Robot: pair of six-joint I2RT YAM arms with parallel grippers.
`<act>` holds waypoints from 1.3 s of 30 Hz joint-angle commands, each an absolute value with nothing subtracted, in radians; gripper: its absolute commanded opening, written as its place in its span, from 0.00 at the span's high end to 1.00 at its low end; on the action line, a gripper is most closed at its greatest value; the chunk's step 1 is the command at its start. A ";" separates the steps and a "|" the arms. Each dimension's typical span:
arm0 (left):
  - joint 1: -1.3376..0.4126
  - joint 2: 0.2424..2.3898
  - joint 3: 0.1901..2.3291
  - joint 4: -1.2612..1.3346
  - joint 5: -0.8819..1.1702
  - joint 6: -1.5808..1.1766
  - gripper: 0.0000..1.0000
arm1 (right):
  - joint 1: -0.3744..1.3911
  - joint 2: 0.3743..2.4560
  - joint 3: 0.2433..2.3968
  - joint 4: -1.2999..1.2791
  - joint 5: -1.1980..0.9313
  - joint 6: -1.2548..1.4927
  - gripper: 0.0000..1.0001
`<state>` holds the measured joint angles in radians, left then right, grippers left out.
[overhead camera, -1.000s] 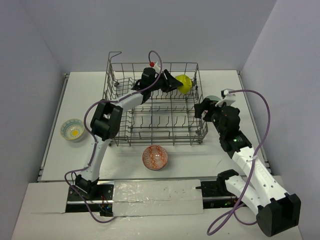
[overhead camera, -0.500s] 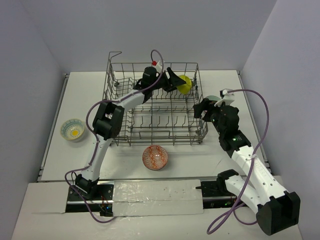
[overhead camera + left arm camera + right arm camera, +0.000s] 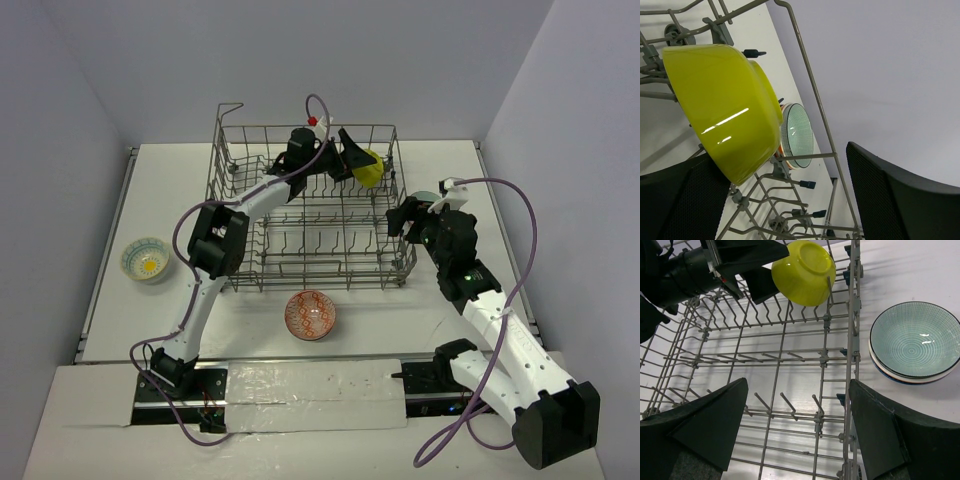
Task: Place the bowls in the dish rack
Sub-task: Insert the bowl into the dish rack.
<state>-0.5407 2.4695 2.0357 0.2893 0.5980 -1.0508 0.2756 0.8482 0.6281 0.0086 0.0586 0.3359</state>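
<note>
The dish rack [image 3: 310, 215] sits mid-table, the right gripper [image 3: 797, 390] hanging over its right edge, jaws spread and empty. At its far right corner the left gripper [image 3: 352, 160] gapes wide beside the lime bowl [image 3: 368, 168], tilted among the tines.

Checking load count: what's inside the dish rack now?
Only the lime bowl, tilted in the far right corner; left arm covers part of the far row.
</note>
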 commanded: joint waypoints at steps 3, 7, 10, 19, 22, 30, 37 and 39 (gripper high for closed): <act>-0.548 2.484 2.131 0.223 0.595 -0.968 0.06 | 0.268 0.847 0.630 0.066 0.052 0.328 0.11; -0.546 2.459 2.137 0.173 0.584 -0.924 0.05 | 0.270 0.848 0.629 0.066 0.049 0.330 0.11; -0.545 2.451 2.152 0.127 0.580 -0.899 0.05 | 0.270 0.845 0.630 0.064 0.049 0.330 0.11; -0.541 2.428 2.152 0.051 0.565 -0.850 0.01 | 0.270 0.839 0.629 0.063 0.048 0.330 0.11; -0.538 2.427 2.152 0.011 0.545 -0.830 0.01 | 0.270 0.838 0.627 0.063 0.048 0.330 0.11; -0.526 2.442 2.149 -0.034 0.525 -0.833 0.01 | 0.270 0.844 0.627 0.064 0.048 0.330 0.11; -0.522 2.396 2.148 -0.074 0.485 -0.807 0.01 | 0.270 0.842 0.627 0.064 0.046 0.328 0.11; -0.520 2.391 2.152 -0.087 0.483 -0.805 0.01 | 0.268 0.842 0.629 0.064 0.045 0.328 0.11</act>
<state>-0.5472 2.4470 2.1323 0.0055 0.5591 -0.8574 0.2756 0.8482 0.6281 0.0093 0.0494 0.3359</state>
